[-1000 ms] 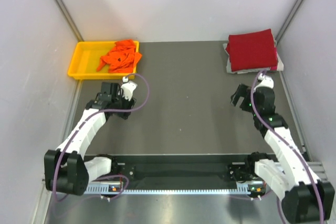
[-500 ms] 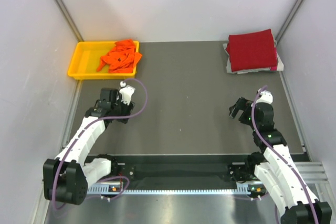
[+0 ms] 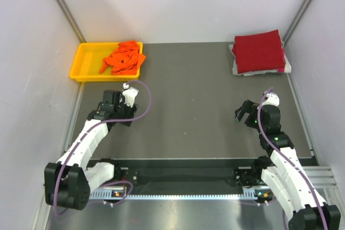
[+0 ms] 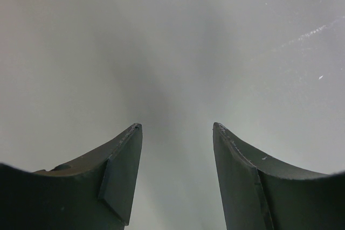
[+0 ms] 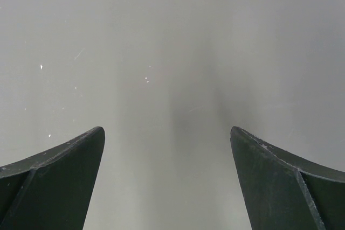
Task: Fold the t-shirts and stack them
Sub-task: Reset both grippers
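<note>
A folded dark red t-shirt lies on top of a stack at the table's far right. A light grey t-shirt's edge shows under it. A pink one's edge shows too. A crumpled bright orange t-shirt lies in the yellow tray at the far left. My left gripper is open and empty, just in front of the tray. My right gripper is open and empty, in front of the stack. Both wrist views show only bare table between the fingers.
Grey walls close in the table on the left, back and right. A black rail with the arm bases runs along the near edge. The dark table top lies between the arms.
Over the last second the left arm barely moved and the right arm drew back toward its base, the right gripper moving away from the red stack. In the last half second they have hardly moved.
</note>
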You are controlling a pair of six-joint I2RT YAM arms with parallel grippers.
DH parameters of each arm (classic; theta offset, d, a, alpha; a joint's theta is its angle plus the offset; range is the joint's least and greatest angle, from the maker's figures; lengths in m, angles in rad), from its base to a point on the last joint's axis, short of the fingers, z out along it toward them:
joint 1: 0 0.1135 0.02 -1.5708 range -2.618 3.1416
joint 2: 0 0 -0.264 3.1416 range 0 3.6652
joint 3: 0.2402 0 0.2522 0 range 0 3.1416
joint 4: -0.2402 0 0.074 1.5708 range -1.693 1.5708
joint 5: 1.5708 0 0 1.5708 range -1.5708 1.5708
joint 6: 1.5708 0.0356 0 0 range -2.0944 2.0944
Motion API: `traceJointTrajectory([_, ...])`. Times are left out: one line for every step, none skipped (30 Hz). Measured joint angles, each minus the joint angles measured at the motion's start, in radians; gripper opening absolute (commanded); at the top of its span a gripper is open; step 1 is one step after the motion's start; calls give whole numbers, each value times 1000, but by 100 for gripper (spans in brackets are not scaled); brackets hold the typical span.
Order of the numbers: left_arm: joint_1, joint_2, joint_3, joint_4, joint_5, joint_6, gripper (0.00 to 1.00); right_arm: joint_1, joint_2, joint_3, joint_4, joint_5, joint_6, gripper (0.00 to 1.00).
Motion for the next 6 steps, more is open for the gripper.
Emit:
traceJointTrajectory([0, 0, 0, 0, 0, 0, 60, 0, 0, 0, 0, 0, 0, 100])
traceJointTrajectory([0, 0, 0, 0, 0, 0, 60, 0, 0, 0, 0, 0, 0, 100])
traceJointTrajectory([0, 0, 0, 0, 0, 0, 60, 0, 1, 0, 1, 0, 0, 100])
traceJointTrajectory([0, 0, 0, 0, 0, 1, 60, 0, 2, 0, 2, 0, 0, 100])
traceJointTrajectory([0, 0, 0, 0, 0, 2, 60, 0, 2, 0, 4, 0, 0, 100])
traceJointTrajectory([0, 0, 0, 0, 0, 2, 60, 0, 2, 0, 7, 0, 0, 100])
